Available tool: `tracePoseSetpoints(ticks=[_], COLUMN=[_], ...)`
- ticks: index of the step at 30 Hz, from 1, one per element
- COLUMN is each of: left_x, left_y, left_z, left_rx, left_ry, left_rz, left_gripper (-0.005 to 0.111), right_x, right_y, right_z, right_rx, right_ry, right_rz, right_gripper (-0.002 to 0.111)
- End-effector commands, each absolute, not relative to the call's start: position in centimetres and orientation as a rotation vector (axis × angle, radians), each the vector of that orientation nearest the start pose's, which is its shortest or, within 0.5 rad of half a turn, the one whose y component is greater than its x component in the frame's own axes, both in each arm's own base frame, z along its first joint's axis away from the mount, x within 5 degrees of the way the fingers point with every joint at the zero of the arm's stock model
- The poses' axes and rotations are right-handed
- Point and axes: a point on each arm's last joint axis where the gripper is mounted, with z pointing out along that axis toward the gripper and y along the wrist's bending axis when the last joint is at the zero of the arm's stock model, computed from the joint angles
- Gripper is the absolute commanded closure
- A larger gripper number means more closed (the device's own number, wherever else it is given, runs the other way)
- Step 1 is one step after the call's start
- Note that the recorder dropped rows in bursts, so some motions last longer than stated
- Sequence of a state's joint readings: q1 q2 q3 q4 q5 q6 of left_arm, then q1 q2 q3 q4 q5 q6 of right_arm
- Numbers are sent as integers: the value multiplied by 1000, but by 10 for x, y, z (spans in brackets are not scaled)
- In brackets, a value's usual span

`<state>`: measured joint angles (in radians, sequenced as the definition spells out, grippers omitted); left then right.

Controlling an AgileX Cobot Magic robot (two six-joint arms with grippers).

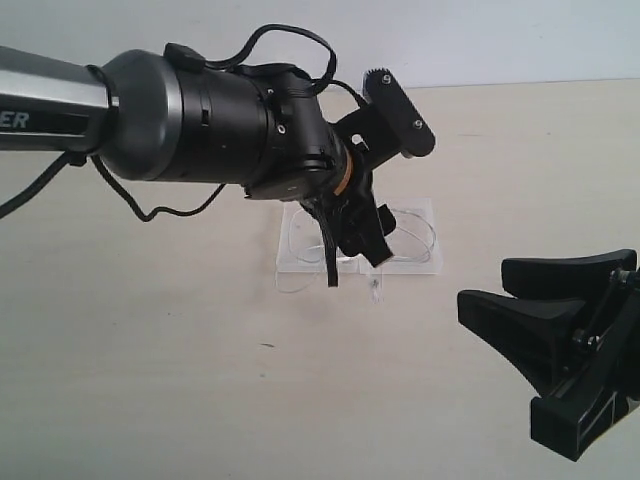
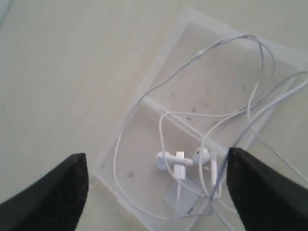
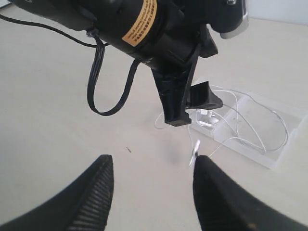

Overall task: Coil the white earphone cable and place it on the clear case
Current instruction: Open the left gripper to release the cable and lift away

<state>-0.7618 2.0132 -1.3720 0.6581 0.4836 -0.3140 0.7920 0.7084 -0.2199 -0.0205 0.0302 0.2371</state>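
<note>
The clear case (image 1: 420,262) (image 2: 159,82) (image 3: 284,159) lies open and flat on the table. The white earphone cable (image 2: 260,53) (image 3: 250,122) rests on it in loose loops, some strands (image 1: 292,285) spilling past its edges. Both earbuds (image 2: 161,159) and the plug lie in one half by a small white rectangle (image 2: 178,197). A small inline piece (image 1: 375,292) (image 3: 196,148) lies on the table in front of the case. My left gripper (image 1: 355,262) (image 2: 159,190) hangs open just above the case, nothing between its fingers. My right gripper (image 1: 500,350) (image 3: 153,185) is open, nearer, empty.
The left arm's black body and its looped black cables (image 1: 150,212) (image 3: 103,91) hang over the table's middle-left. The beige tabletop (image 1: 150,360) meets a pale wall at the back. A tiny dark speck (image 1: 266,346) lies on the table.
</note>
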Motion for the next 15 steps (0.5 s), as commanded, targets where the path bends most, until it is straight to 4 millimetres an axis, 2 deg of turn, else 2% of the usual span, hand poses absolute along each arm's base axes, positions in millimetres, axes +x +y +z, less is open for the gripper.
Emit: tracePoseSetpoints(ticks=[1, 6, 8, 10, 11, 12, 14, 15], left_x=[322, 312, 303, 284, 280, 271, 255, 249], left_y=[-272, -267, -263, -253, -249, -242, -226, -221], left_z=[206, 245, 261, 276, 278, 281, 282, 281], left_rx=[1071, 969, 932, 900, 893, 882, 891, 915], left_ry=[2219, 2189, 2165, 2143, 2147, 2152, 2157, 2140], left_rz=[185, 64, -8, -125, -141, -155, -148, -145], left_gripper=[31, 34, 47, 73, 80, 93, 107, 107], right_x=[94, 93, 93, 93, 93, 93, 93, 93], right_y=[95, 94, 94, 94, 94, 94, 94, 94], right_z=[220, 218, 217, 217, 217, 217, 217, 217], right_rx=[-584, -588, -591, -592, -592, -592, -592, -591], right_ry=[1967, 1982, 1994, 1998, 1998, 1998, 1998, 1995], right_rz=[638, 631, 626, 625, 625, 625, 625, 626], right_gripper=[58, 58, 58, 58, 58, 58, 58, 59])
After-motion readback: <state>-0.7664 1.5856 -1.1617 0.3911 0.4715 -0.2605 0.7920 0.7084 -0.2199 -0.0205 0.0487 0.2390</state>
